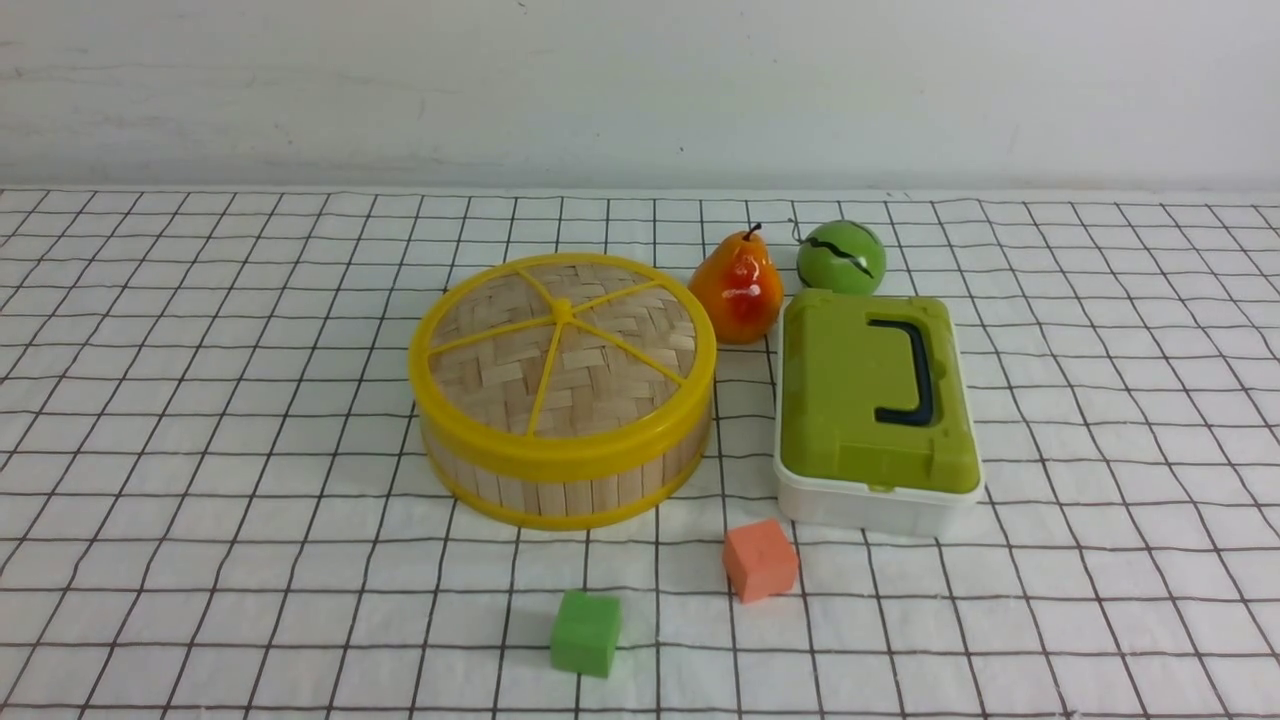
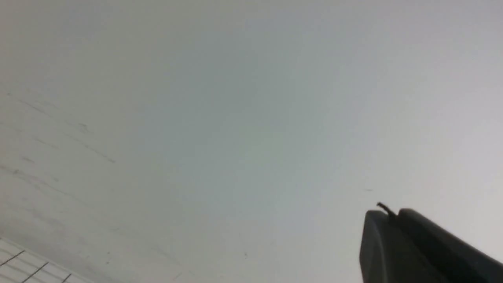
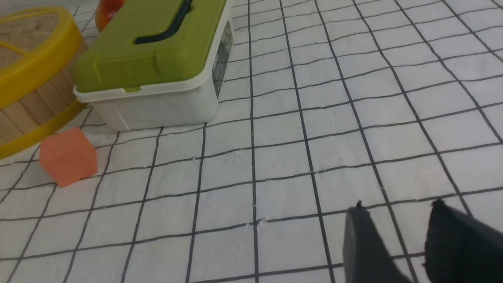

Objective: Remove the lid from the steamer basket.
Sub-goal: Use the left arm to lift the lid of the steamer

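In the front view, a table (image 1: 200, 400) covered in white cloth with a dark grid carries everything, and neither arm shows. The round woven-bamboo lid (image 1: 562, 350), with its yellow plastic rim and five yellow spokes meeting at a hub, sits squarely on the round steamer basket (image 1: 560, 492) of pale upright bamboo slats, left of centre. Behind and to the right of the basket stands an orange-red pear (image 1: 737, 290), close to its rim, and just beside the pear is a green ball (image 1: 840, 257) with a dark jagged line. To the basket's right, near it but apart, lies a white rectangular box (image 1: 860, 505) with a green top (image 1: 870, 390) and a dark handle. A salmon-orange cube (image 1: 760, 560) rests in front of the gap between basket and box, and a green cube (image 1: 585, 632) lies nearer the camera. The left wrist view shows mostly a plain grey wall and a corner of the gridded cloth. The left tool (image 2: 393, 215) is at the edge, its two dark fingers pressed together with nothing between them. In the right wrist view, the right tool (image 3: 397, 206) hangs low over bare cloth. Its dark fingers are apart and hold nothing, well clear of the box, the orange cube and the lidded basket at the far side.
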Robot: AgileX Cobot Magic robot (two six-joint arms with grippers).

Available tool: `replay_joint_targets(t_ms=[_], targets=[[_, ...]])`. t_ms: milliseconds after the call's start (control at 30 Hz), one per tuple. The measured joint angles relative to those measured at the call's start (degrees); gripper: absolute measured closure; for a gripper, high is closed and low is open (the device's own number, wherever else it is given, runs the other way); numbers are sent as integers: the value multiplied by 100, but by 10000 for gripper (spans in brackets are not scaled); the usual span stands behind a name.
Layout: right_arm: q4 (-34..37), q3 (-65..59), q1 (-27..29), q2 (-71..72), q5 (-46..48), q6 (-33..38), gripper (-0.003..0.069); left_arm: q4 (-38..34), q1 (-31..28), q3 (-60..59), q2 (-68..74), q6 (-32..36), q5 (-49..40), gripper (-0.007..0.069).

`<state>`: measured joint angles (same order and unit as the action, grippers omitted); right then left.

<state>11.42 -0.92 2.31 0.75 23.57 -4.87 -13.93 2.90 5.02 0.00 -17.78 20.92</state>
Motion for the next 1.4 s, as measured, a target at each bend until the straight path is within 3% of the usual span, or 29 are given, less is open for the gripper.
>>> replay_joint_targets(t_ms=[133, 300, 500, 567, 667, 767, 900, 1067, 1200, 1300, 1400], targets=[[0, 0, 0, 0, 0, 0, 419, 132, 0, 1803, 891, 567, -1880, 637], [0, 0, 0, 0, 0, 0, 419, 176, 0, 3292, 2607, 1007, -3570, 637], [0, 0, 0, 0, 0, 0, 419, -424, 21, 3891, 4775, 1054, -4058, 637], [0, 0, 0, 0, 0, 0, 419, -705, 97, 4092, 5181, 1301, -4173, 637], [0, 0, 0, 0, 0, 0, 419, -1372, 654, 5097, 6374, 2326, -4747, 637], [0, 0, 0, 0, 0, 0, 419, -1486, 1020, 5903, 7083, 2633, -5158, 637], [0, 0, 0, 0, 0, 0, 419, -987, 1408, 6931, 8073, 2297, -5720, 637], [0, 0, 0, 0, 0, 0, 419, 994, 1964, 8512, 9489, 1048, -6754, 637], [0, 0, 0, 0, 0, 0, 419, 1494, 2125, 9316, 10209, 701, -7086, 632], [0, 0, 0, 0, 0, 0, 419, 1560, 2125, 9702, 10627, 636, -7168, 566], [0, 0, 0, 0, 0, 0, 419, 1578, 2125, 9897, 10950, 748, -7009, 448]])
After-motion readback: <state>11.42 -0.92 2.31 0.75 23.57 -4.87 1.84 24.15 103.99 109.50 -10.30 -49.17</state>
